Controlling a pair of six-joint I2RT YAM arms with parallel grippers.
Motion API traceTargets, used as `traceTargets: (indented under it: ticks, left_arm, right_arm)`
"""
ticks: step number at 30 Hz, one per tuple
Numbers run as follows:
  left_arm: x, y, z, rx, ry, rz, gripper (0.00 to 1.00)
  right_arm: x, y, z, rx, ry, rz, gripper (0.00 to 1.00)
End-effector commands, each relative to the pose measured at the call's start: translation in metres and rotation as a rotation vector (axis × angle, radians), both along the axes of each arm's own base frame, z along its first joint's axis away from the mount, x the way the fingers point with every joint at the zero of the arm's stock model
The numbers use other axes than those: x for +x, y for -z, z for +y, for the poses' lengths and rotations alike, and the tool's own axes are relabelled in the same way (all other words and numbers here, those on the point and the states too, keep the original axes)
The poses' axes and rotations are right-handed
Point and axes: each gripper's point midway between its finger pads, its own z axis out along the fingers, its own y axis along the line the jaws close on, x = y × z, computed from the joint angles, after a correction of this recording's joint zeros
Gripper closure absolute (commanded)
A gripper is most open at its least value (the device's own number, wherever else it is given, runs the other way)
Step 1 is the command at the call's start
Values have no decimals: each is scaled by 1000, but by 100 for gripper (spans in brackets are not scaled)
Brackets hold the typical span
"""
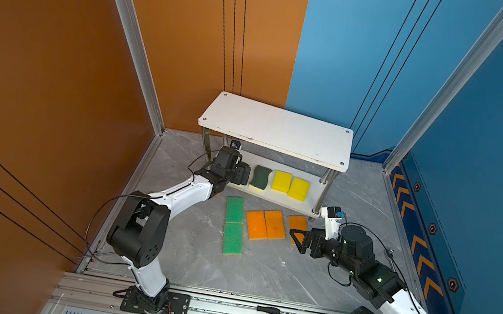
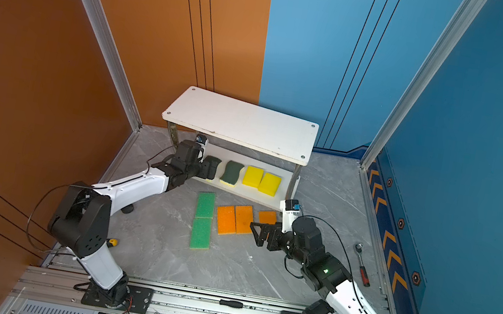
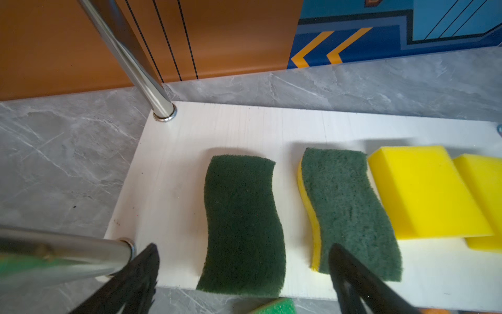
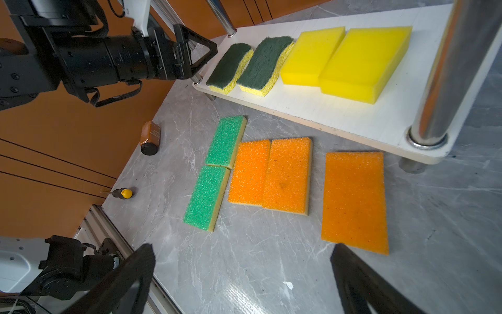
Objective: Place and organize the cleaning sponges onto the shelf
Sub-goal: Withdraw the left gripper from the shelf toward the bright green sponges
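Two-tier shelf [image 1: 277,127] stands centre-back on the desk [image 1: 257,276] in both top views; top board [image 2: 242,121] bare. Lower board [image 1: 274,199] carries four sponges in a row, left to right: first dark sponge [image 2: 212,167], second dark sponge [image 1: 261,177], first yellow sponge [image 1: 282,181], second yellow sponge [image 1: 298,189]. Dark ones lie scrub side up with a gap between them; second dark sponge is just beside first yellow sponge; the two yellows touch. First dark sponge's front end reaches the board's front edge. Left gripper [image 3: 243,248] is at the board's left end, next to a corner post [image 3: 62,244], jaws wide apart, holding nothing. In the left wrist view its fingers [image 3: 141,271] flank the first dark sponge's front end with clear space each side. One finger overlaps the second dark sponge's corner, contact unclear. On the desk in front of the shelf, centre of frame: far green sponge [image 1: 235,209] and near green sponge [image 1: 233,238], end to end, touching. Just right of them, first orange sponge [image 1: 256,225] and second orange sponge [image 1: 274,224] lie side by side, touching. Third orange sponge [image 1: 297,223] lies apart to the right, near the front-right post [image 1: 323,190]. Right gripper [image 4: 243,248] sits at the third orange sponge's near end, jaws apart, empty. Screwdriver [image 1: 267,310] lies on the front rail; ratchet [image 2: 361,264] on the desk at right.
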Motion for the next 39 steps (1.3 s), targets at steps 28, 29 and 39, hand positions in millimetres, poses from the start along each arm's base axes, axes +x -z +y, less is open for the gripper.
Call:
traceTargets:
  ticks: [28,29,39]
  left_arm:
    - [-144,18,-14,-84,-18,181,2]
    - [-149,23,-15,-91,-16,196,2]
    - [-201,66,-11,-159,-133,273,3]
  right_arm:
    - [1,7,7,-22,-10,27,0]
    - [2,8,7,-24,-8,29,0]
    - [5,14,10,-23,-5,31,0]
